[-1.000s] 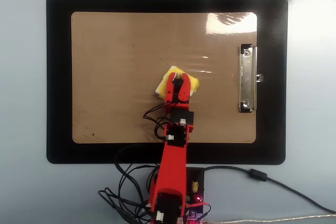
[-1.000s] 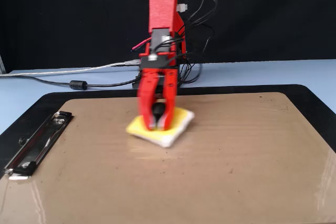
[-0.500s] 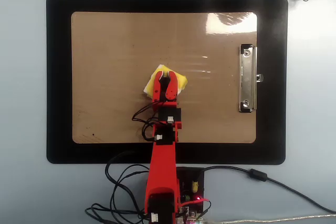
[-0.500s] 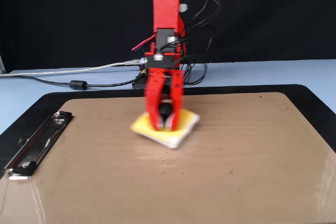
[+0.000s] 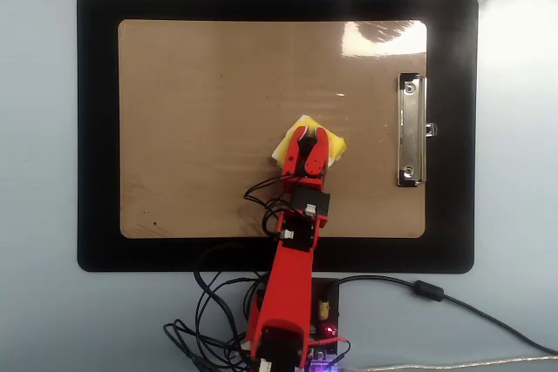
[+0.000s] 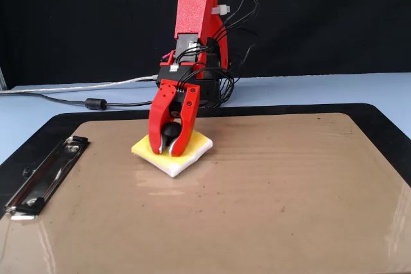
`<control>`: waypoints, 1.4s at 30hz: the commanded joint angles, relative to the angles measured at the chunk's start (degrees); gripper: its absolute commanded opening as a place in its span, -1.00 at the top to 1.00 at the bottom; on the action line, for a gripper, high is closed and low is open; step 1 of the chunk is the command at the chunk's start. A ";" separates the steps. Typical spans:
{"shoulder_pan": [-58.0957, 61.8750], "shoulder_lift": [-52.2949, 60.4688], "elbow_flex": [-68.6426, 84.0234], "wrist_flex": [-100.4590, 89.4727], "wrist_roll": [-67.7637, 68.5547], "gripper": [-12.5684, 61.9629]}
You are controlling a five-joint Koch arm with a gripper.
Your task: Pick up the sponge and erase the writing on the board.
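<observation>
Yellow sponge (image 6: 172,152), white underside, lies flat on the tan board (image 5: 200,102), approx. mid-board, a bit toward the clip end and the arm's side. In the overhead view it sits well left of the silver clip (image 5: 411,131); in the fixed view, where left/right are flipped, it's right of the clip. Red gripper (image 6: 166,151) comes down on the sponge from above, jaws closed around the black knob (image 6: 170,130) at sponge centre, so it is clamped on the sponge via the knob, pressing it to the board. Red arm (image 5: 292,259) reaches in from the bottom edge of the overhead view; tangle of black cables (image 5: 214,320) at its base. Board rests on a black mat (image 5: 96,128), which lies on a pale blue surface (image 5: 39,172). Progress, as a judgement: pick-up done, sponge in contact w/ board, so wiping stage. No pen writing visible anywhere on the board in either view, only tiny specks & glare, so erasing looks done or nearly so; any mark under the sponge can't be seen.
</observation>
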 commanded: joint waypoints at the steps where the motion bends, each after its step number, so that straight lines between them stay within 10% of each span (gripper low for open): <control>1: -7.65 0.88 0.53 -0.70 -1.93 0.88; 9: -38.06 0.53 1.58 -0.53 -28.04 0.87; 42: -70.75 -4.04 -5.01 8.70 -43.33 0.87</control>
